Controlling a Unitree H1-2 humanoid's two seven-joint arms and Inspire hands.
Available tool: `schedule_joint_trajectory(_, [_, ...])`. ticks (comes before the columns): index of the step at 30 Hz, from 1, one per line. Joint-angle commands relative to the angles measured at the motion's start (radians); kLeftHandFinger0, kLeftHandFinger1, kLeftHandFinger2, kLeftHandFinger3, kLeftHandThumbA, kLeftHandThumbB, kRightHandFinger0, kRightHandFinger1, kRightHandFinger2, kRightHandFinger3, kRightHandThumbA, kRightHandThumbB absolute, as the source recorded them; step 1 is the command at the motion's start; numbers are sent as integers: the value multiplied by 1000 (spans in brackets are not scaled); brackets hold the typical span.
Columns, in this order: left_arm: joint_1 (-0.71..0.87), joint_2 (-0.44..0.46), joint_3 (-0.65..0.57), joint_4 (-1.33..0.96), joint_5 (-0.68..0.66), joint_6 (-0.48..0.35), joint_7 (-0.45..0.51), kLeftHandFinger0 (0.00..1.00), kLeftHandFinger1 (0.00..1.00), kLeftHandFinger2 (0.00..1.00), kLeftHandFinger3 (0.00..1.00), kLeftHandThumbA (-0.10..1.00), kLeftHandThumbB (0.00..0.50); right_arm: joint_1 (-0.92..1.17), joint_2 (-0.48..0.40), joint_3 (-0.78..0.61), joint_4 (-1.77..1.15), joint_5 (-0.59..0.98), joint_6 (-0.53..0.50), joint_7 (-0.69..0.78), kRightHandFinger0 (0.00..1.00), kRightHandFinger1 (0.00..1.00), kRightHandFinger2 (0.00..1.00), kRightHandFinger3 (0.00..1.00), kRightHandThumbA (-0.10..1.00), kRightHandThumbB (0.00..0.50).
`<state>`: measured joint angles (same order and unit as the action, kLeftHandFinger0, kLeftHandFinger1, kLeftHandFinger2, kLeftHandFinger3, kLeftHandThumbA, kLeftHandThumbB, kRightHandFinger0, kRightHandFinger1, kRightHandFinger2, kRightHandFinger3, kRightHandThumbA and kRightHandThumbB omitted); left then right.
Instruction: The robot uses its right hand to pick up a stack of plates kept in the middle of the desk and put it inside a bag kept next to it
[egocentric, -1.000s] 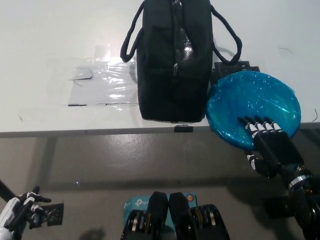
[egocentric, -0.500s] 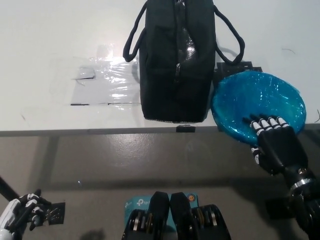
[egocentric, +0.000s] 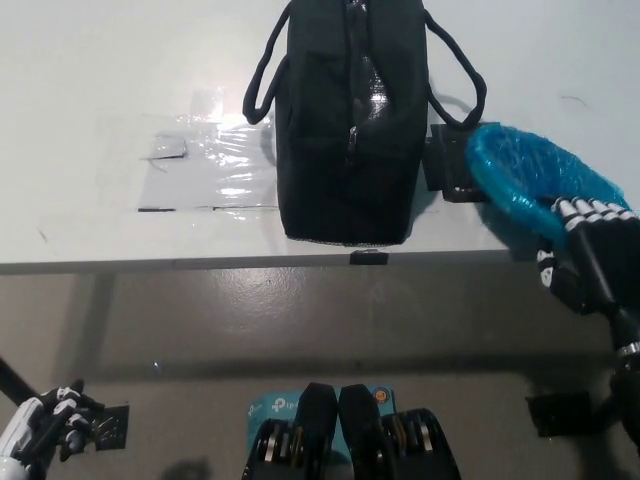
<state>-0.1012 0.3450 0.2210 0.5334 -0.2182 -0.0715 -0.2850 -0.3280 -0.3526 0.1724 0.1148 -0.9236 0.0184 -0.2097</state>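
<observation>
The stack of blue plates (egocentric: 535, 178), wrapped in shiny film, is tilted up on edge at the right of the white desk (egocentric: 100, 90), clear of the surface on its near side. My black right hand (egocentric: 590, 265) is shut on its near rim, fingers over the top and thumb below. The black bag (egocentric: 350, 120) lies on the desk to the left of the plates, zipper along its top, handles looping out on both sides. My white left hand (egocentric: 45, 428) rests low at the lower left, fingers curled, holding nothing.
A clear plastic sheet (egocentric: 205, 170) lies on the desk left of the bag. A flat black patch (egocentric: 450, 165) sits between bag and plates. The desk's front edge (egocentric: 200, 263) runs across the middle, with grey floor below.
The right hand has closed on the plates and lifted them, tipping the stack on edge and shifting it right. More of the flat black patch under it now shows. The bag has not moved.
</observation>
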Motion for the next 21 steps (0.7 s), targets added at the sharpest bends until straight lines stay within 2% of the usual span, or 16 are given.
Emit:
schedule_joint_trajectory(1, [-11, 25, -3, -10, -12, -38, -28, 25, 263, 422, 524, 553, 500, -8, 107, -210, -132, 450, 111, 117, 0, 93, 426, 123, -100, 118])
schedule_joint_trajectory(2, [-8, 24, -3, -20, -13, -34, -26, 23, 260, 421, 524, 554, 500, -15, 120, -239, -147, 488, 122, 124, 0, 76, 402, 202, -100, 179])
schedule_joint_trajectory(3, [-8, 23, -1, -18, -17, -36, -29, 20, 256, 416, 512, 549, 500, -32, 150, -292, -173, 551, 183, 142, 0, 49, 384, 274, -100, 194])
schedule_joint_trajectory(4, [-8, 23, -2, -19, -15, -32, -27, 20, 260, 420, 511, 548, 500, -47, 169, -329, -194, 596, 230, 156, 0, 31, 375, 320, -100, 174])
schedule_joint_trajectory(5, [-8, 23, -2, -21, -15, -29, -25, 27, 266, 417, 513, 543, 500, -56, 182, -353, -207, 622, 260, 168, 0, 4, 350, 351, -100, 177])
schedule_joint_trajectory(6, [-9, 23, -1, -20, -15, -27, -25, 31, 270, 428, 520, 542, 500, -70, 196, -381, -226, 654, 301, 182, 0, 0, 327, 355, -100, 167])
schedule_joint_trajectory(7, [-9, 23, -2, -18, -13, -29, -25, 33, 270, 431, 523, 542, 500, -77, 199, -390, -236, 658, 317, 191, 0, 0, 282, 361, -100, 187])
schedule_joint_trajectory(8, [-9, 24, -3, -18, -11, -26, -24, 38, 277, 432, 522, 546, 500, -85, 198, -399, -247, 664, 330, 200, 0, 0, 261, 381, -100, 180])
schedule_joint_trajectory(9, [-11, 24, -3, -11, -12, -37, -28, 39, 273, 425, 519, 546, 500, -100, 198, -422, -260, 719, 318, 206, 0, 0, 250, 368, -100, 215])
schedule_joint_trajectory(11, [-10, 24, -3, -12, -7, -35, -21, 37, 270, 423, 515, 549, 500, -107, 208, -442, -273, 745, 331, 211, 0, 0, 271, 381, -100, 225])
schedule_joint_trajectory(12, [-12, 24, -1, -8, -13, -38, -26, 35, 270, 418, 516, 541, 500, -114, 213, -456, -277, 761, 345, 217, 0, 0, 303, 405, -100, 220])
schedule_joint_trajectory(14, [-10, 26, -4, -9, -9, -38, -28, 39, 274, 433, 530, 550, 500, -131, 225, -481, -290, 776, 385, 221, 0, 0, 304, 422, -100, 216])
schedule_joint_trajectory(15, [-9, 25, -3, -12, -12, -37, -29, 40, 274, 433, 531, 548, 500, -148, 242, -509, -304, 801, 431, 221, 0, 0, 301, 419, -100, 195])
schedule_joint_trajectory(18, [-8, 24, -2, -17, -13, -34, -28, 41, 272, 435, 533, 544, 500, -167, 258, -540, -307, 835, 452, 227, 0, 0, 349, 393, -100, 141])
schedule_joint_trajectory(21, [-9, 23, -3, -12, -9, -37, -24, 37, 262, 429, 523, 543, 500, -180, 261, -546, -317, 846, 452, 239, 0, 6, 411, 403, -100, 143])
